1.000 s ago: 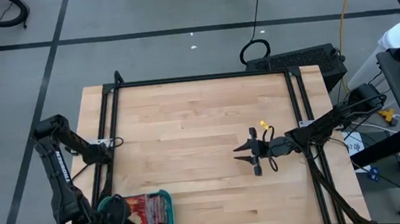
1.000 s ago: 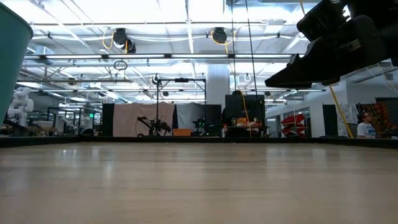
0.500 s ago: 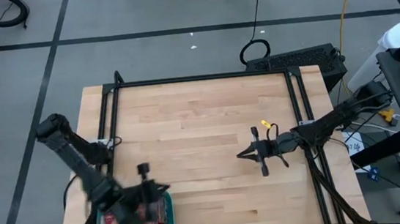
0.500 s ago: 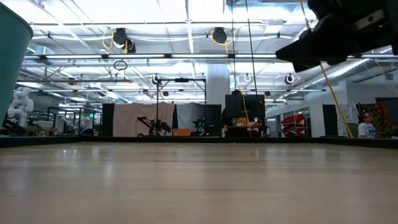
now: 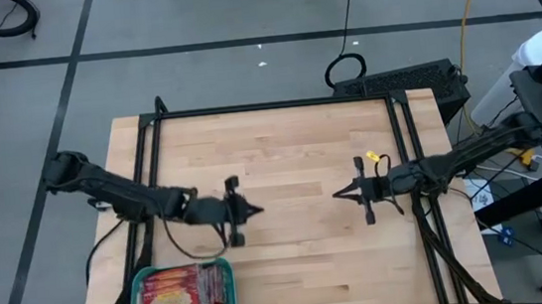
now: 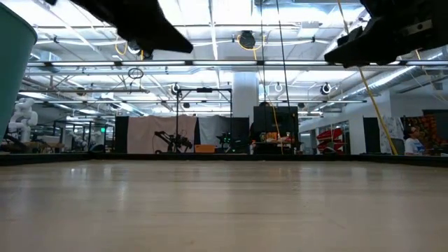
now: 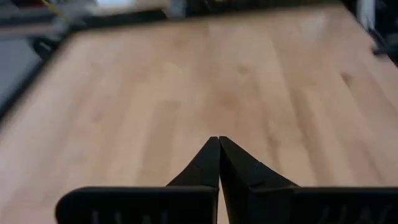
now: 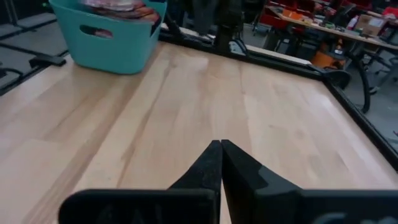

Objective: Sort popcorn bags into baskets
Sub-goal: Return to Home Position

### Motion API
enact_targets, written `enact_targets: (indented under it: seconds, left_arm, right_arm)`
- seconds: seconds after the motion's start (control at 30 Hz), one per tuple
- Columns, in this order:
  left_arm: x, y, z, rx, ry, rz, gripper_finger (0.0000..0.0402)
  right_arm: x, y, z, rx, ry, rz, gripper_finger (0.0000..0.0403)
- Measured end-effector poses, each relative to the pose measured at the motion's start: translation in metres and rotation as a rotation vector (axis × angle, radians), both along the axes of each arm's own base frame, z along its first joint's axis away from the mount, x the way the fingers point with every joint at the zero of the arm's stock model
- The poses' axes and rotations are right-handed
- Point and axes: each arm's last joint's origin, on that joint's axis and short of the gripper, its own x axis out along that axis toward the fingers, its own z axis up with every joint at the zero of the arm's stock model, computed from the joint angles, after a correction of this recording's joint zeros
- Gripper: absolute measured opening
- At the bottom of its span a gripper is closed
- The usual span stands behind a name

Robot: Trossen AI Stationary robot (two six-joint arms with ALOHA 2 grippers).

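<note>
teal basket [image 5: 178, 268] sits at the lower left of the frame, against the table's [image 5: 281, 151] lower edge, red popcorn bags [image 5: 178, 299] inside. left gripper [image 5: 255, 211] and right gripper [image 5: 340, 194] hover mid-frame, fingers pressed together, bare wood between them.
</note>
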Motion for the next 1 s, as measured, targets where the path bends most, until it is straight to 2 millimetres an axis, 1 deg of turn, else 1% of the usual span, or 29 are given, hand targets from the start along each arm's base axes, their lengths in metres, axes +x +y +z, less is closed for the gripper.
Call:
enact_targets:
  seconds: [0.07,0.13,0.27,0.37,0.5,0.57,0.7,0.77,0.87,1.0]
  left_arm:
    - [-0.005,0.011,0.000,0.017,-0.051,0.016,0.0009]
    - [-0.013,0.020,-0.005,0.038,-0.060,0.026,0.0012]
    - [-0.036,0.032,-0.011,0.015,-0.100,0.057,0.0007]
    - [-0.056,0.038,-0.023,-0.009,-0.122,0.074,0.0004]
    - [-0.081,0.045,-0.035,-0.023,-0.212,0.103,0.0010]
    - [-0.092,0.048,-0.044,-0.025,-0.217,0.108,0.0010]
    - [-0.109,0.052,-0.049,-0.061,-0.274,0.121,0.0004]
    - [-0.115,0.053,-0.054,-0.062,-0.282,0.118,0.0005]
    - [-0.124,0.054,-0.056,-0.063,-0.317,0.117,0.0008]
    - [-0.136,0.055,-0.063,-0.059,-0.339,0.095,0.0004]
  right_arm:
    - [-0.004,-0.003,0.002,0.008,-0.010,-0.010,0.0003]
    - [-0.009,-0.006,-0.002,0.008,-0.019,-0.019,0.0003]
    - [-0.019,-0.013,-0.018,0.034,-0.013,-0.058,0.0004]
    - [-0.025,-0.018,-0.032,0.057,-0.035,-0.086,0.0004]
    - [-0.031,-0.023,-0.047,0.048,-0.074,-0.110,0.0004]
    - [-0.031,-0.025,-0.043,0.053,-0.115,-0.122,0.0004]
    - [-0.033,-0.026,-0.042,0.056,-0.129,-0.128,0.0004]
    - [-0.034,-0.026,-0.043,0.055,-0.120,-0.128,0.0004]
    - [-0.034,-0.026,-0.042,0.055,-0.129,-0.129,0.0004]
    - [-0.035,-0.027,-0.040,0.035,-0.146,-0.124,0.0004]
